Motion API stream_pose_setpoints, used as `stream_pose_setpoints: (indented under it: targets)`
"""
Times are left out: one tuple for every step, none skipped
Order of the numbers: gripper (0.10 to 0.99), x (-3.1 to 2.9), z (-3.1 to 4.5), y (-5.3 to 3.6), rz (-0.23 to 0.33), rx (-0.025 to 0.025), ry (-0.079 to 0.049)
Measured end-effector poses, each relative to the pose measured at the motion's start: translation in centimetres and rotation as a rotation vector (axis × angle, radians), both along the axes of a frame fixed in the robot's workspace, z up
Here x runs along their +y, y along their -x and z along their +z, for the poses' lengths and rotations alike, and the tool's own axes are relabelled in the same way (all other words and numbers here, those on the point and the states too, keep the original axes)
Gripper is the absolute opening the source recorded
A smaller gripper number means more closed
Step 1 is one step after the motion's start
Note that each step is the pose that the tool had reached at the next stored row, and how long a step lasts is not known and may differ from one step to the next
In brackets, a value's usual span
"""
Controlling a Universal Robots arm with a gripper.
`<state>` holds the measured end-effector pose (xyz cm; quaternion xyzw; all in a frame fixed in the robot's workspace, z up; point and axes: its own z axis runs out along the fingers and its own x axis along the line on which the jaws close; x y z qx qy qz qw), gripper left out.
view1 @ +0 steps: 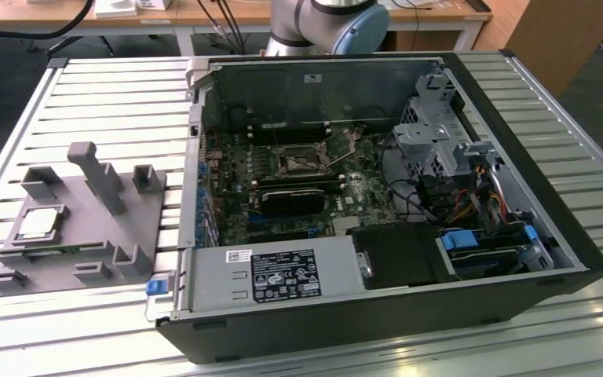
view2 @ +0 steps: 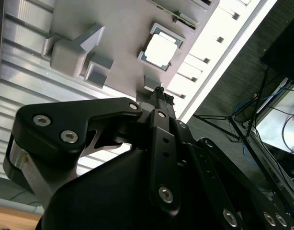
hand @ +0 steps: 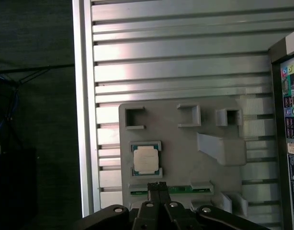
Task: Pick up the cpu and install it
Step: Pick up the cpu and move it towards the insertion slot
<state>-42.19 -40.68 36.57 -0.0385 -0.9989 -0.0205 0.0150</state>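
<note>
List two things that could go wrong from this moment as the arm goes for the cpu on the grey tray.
1. The gripper hangs shut high above the cpu. A descent here would probably strike the cpu, not grip it.
2. The socket sits deep inside the case, close to cables. A slight tilt could foul the seating.

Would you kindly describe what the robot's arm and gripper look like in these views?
In the exterior view the arm is silver-grey with a pale blue joint cap. In both wrist views the gripper is black: flat, rounded linkage bars with silvery screw heads, narrowing toward the tips.
</note>
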Motion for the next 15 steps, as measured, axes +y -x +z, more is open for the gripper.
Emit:
stream_pose_setpoints:
  targets:
    - [0.106,0.0,-0.02,0.0,0.0,-0.0002,0.0]
    - [0.106,-0.01,-0.05,0.0,0.0,-0.0002,0.0]
    - [0.106,-0.02,-0.09,0.0,0.0,-0.0003,0.0]
    - [0.106,-0.02,-0.12,0.0,0.0,-0.0003,0.0]
    - [0.106,-0.03,-0.15,0.0,0.0,-0.0002,0.0]
    - [0.106,-0.04,-0.18,0.0,0.0,-0.0003,0.0]
    - [0.106,-0.06,-0.24,0.0,0.0,-0.0003,0.0]
    - [0.106,-0.07,-0.28,0.0,0.0,-0.0003,0.0]
    - [0.106,-0.09,-0.34,0.0,0.0,-0.0002,0.0]
    - [0.106,-0.1,-0.38,0.0,0.0,-0.0002,0.0]
    - [0.106,-0.11,-0.42,0.0,0.0,-0.0001,0.0]
    - [0.106,-0.11,-0.47,0.0,0.0,-0.0002,0.0]
    - [0.106,-0.12,-0.53,0.0,0.0,-0.0002,0.0]
    - [0.106,-0.12,-0.57,0.0,0.0,-0.0001,0.0]
    - [0.106,-0.12,-0.61,0.0,0.0,-0.0001,0.0]
